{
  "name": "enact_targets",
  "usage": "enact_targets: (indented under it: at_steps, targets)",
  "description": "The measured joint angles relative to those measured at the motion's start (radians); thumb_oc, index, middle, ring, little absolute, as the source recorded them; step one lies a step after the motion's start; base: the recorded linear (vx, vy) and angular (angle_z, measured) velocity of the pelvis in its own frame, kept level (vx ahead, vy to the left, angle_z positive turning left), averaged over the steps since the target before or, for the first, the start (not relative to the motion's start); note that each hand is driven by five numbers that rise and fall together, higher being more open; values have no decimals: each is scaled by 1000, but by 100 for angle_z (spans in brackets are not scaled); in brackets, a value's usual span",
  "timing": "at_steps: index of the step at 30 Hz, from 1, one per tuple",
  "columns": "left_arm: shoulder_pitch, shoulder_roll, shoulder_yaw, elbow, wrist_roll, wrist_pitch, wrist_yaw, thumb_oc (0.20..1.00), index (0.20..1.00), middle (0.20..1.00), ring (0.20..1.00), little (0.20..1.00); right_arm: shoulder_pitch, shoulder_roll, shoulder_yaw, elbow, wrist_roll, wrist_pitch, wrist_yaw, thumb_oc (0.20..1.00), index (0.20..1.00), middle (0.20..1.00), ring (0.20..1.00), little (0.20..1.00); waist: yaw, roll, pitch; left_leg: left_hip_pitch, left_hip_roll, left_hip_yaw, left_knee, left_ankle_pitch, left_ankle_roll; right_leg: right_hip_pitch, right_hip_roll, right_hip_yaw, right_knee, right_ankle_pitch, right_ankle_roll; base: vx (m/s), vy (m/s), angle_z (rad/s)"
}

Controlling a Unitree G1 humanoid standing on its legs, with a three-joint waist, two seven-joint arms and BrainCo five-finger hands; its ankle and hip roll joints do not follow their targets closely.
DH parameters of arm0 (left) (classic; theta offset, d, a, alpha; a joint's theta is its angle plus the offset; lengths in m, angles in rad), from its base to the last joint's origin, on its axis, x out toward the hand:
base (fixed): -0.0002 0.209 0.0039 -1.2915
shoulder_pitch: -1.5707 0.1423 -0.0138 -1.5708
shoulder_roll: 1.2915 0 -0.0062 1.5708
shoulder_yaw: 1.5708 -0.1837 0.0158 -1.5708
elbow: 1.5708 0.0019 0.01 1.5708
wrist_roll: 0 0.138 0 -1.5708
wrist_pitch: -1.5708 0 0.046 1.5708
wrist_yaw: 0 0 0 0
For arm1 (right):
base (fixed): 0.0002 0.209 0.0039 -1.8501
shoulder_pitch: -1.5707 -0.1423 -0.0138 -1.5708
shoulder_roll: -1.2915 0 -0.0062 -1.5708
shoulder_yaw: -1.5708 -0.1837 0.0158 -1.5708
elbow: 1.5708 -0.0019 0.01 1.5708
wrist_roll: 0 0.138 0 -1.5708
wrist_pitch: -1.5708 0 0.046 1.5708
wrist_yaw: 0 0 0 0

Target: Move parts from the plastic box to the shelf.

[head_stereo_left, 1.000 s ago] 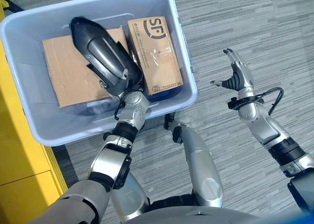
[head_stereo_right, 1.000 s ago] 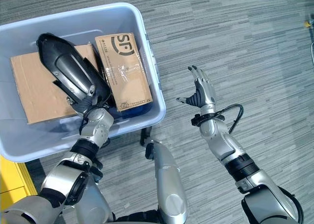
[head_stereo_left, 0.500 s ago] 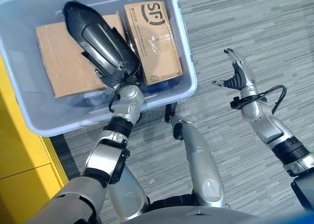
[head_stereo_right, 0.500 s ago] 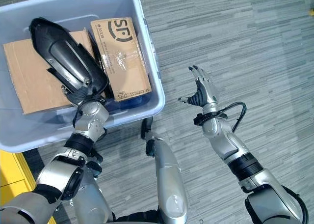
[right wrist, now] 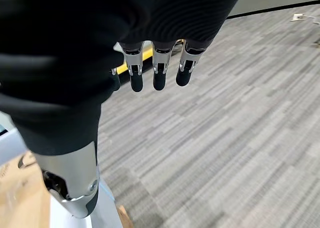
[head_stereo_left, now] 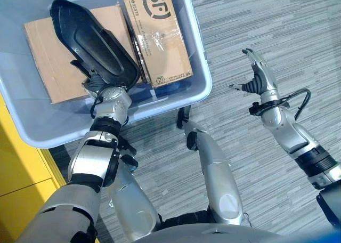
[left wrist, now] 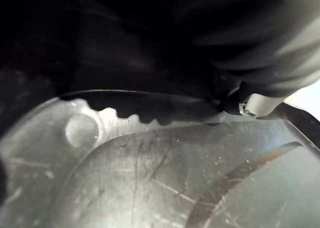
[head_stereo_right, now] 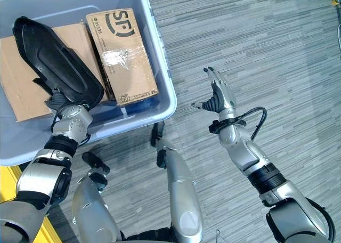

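A long black shell-shaped part [head_stereo_left: 90,43] is held above the grey-blue plastic box [head_stereo_left: 198,86], its dark hollow side facing up. My left hand [head_stereo_left: 97,84] is shut on the part's near end. The left wrist view has the part's scratched grey surface [left wrist: 150,178] right against the hand. In the box lie a taped cardboard carton [head_stereo_left: 157,38] and a flat sheet of cardboard [head_stereo_left: 42,62]. Out to the right of the box, my right hand [head_stereo_left: 257,82] is raised over the carpet, open, its straight fingers [right wrist: 159,75] holding nothing.
A yellow shelf unit [head_stereo_left: 16,173] stands at the left edge, next to the box. Grey striped carpet [head_stereo_left: 256,19] covers the floor to the right of the box and around my right arm.
The left hand has swung the black part to the left and tilted it slightly, so the same face shows with less shine. The view has shifted too. The right hand stays put.
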Motion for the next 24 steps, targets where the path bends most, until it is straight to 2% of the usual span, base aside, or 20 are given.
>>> enact_targets:
  at_steps: [9, 11, 14, 15, 21, 24]
  targets:
    - [26, -9, -15, -15, 148, -2, -26, 200, 200, 200, 200, 200, 33, 1, 0, -39, -1, 3, 0, 1000, 1000, 1000, 1000, 1000, -2, 1, -1, 2, -6, 0, 11, -8, 12, 17, -2, 12, -12, 21, 7, -16, 12, 3]
    - [58, -19, -33, -29, 188, -2, -29, 200, 200, 200, 200, 200, 47, 3, -1, -34, -2, 1, -1, 1000, 1000, 1000, 1000, 1000, -1, 1, -1, 33, -10, 2, 7, -10, 16, 40, 0, 22, -2, 32, -17, -30, 31, 3]
    - [154, -38, -80, -115, 269, -3, -56, 200, 200, 200, 200, 200, 87, 6, -6, -25, -3, -24, -7, 1000, 1000, 1000, 1000, 1000, 1, 2, -1, 137, -28, 30, -30, -10, 9, 111, -3, 31, 2, 31, -91, -27, 66, -4]
    - [177, -38, -82, -142, 301, -9, -56, 200, 200, 200, 200, 200, 94, 7, -7, -21, -3, -34, -10, 1000, 1000, 1000, 1000, 1000, 3, 2, -1, 162, -33, 34, -43, -10, 8, 125, -5, 32, 4, 30, -95, -19, 58, -7]
    - [241, -26, -77, -199, 417, -72, -53, 200, 200, 200, 200, 200, 115, 24, -22, 10, -25, -78, -32, 1000, 1000, 1000, 1000, 1000, 17, 3, 0, 278, -65, 66, -89, -10, 8, 203, -29, 34, 13, 18, -102, -6, 93, -2]
    - [338, -12, -38, -259, 492, -148, -27, 200, 200, 200, 200, 200, 171, 19, -28, 41, -65, -117, -50, 1000, 1000, 1000, 1000, 1000, 43, 11, -1, 403, -100, 84, -127, -9, 6, 306, -49, 49, 14, -1, -84, 6, 84, 2]
